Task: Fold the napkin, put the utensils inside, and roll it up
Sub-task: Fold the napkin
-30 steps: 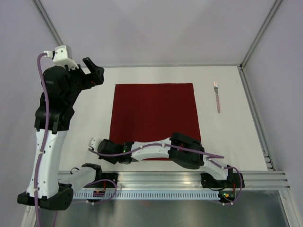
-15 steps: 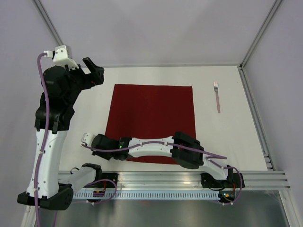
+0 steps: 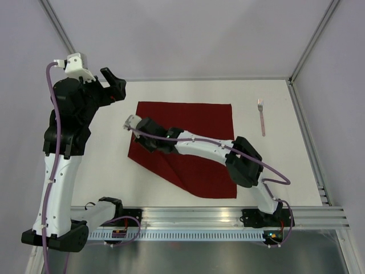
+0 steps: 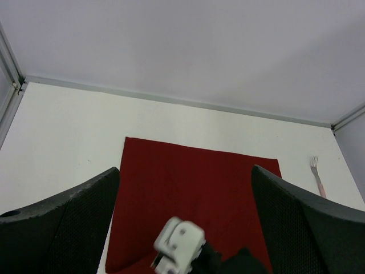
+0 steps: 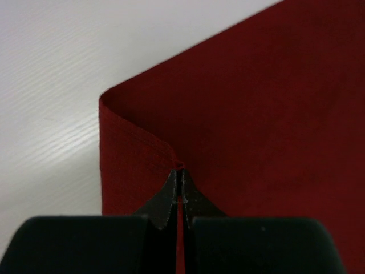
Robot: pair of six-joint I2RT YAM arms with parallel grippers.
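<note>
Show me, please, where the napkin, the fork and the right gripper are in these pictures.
napkin [image 3: 199, 117], top external view, on the flat far half of the cloth.
fork [image 3: 262, 120], top external view, on the middle of its handle.
right gripper [image 5: 181, 178], right wrist view, between the fingertips pinching the napkin.

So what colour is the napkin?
The napkin is plain dark red, unpatterned; clearest in the right wrist view.

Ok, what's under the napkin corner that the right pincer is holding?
Only more of the same napkin, folded beneath the corner pinched in the right pincer. The table below it is covered.
</note>
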